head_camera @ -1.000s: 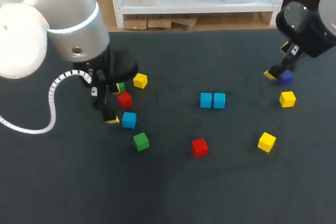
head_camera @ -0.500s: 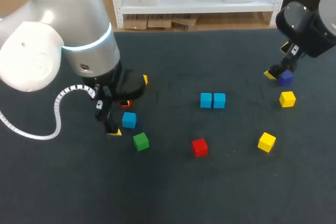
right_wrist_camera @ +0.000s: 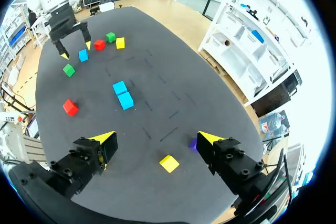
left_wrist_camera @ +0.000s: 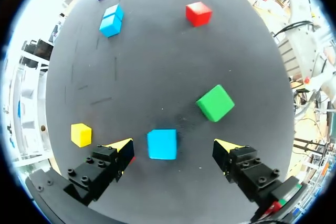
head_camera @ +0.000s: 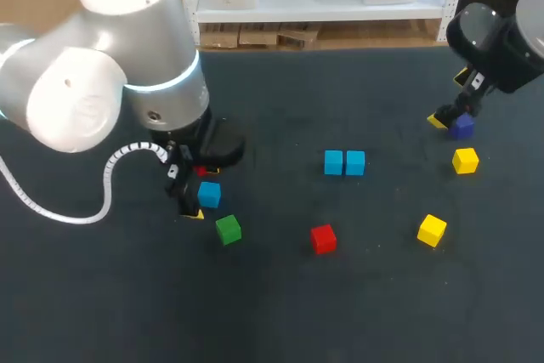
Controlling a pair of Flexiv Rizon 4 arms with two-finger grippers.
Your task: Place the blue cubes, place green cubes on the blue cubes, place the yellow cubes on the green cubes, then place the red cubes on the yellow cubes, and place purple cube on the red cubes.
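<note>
From above, our left arm (head_camera: 119, 74) covers most of a red cube (head_camera: 202, 172) behind the lone blue cube (head_camera: 209, 195); a green cube (head_camera: 228, 229) sits near.

Left wrist: our left gripper (left_wrist_camera: 173, 145) stands wide open, that blue cube between its fingers (left_wrist_camera: 102, 169), touching neither.

Right wrist: our right gripper (right_wrist_camera: 156, 137) gapes empty, purple cube (right_wrist_camera: 193, 143) beside one finger.

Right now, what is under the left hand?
A blue cube sits on the table between the left hand's open fingers, untouched. A red cube beside it is mostly covered by the hand in the head and left wrist views.
</note>
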